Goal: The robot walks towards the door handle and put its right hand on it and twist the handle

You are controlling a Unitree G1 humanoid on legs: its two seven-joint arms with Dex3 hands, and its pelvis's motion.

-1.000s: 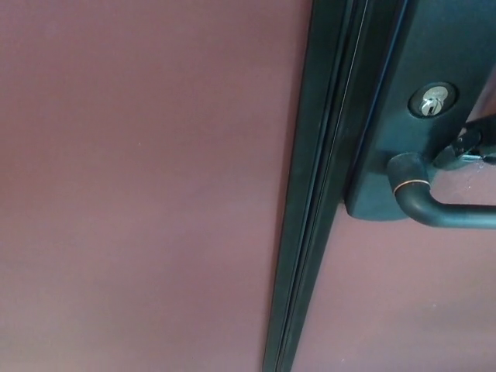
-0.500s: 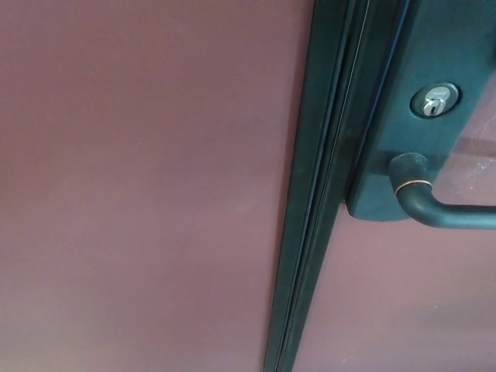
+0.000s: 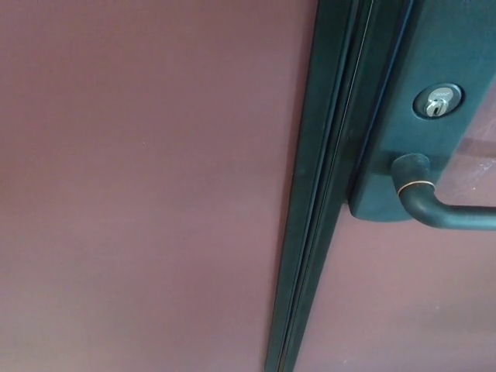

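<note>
on my left it's all wall [image 3: 139, 186], a flat reddish-brown surface filling more than half the view, plain from top to bottom. moving right, a dark frame [image 3: 314, 201] runs as a long strip from the top edge down to the bottom, leaning a little so its foot sits further left than its head, with thin lighter lines along its length. just beside it on the right comes the dark plate [image 3: 415, 54] of the lock, pressed up against the frame and reaching down to a rounded lower edge. on that plate, up high, sits the keyhole [image 3: 437, 101], a small silver round with a slot. below it the handle [image 3: 434, 203] sprouts from the plate: a stubby neck with a thin copper ring, then it bends and runs level off the right edge. below and right of the plate is more reddish-brown door [image 3: 403, 302]. the handle is level and bare, nothing touching it. neither of my hands is in the view, so i can't tell whether their fingers are apart or together.
</note>
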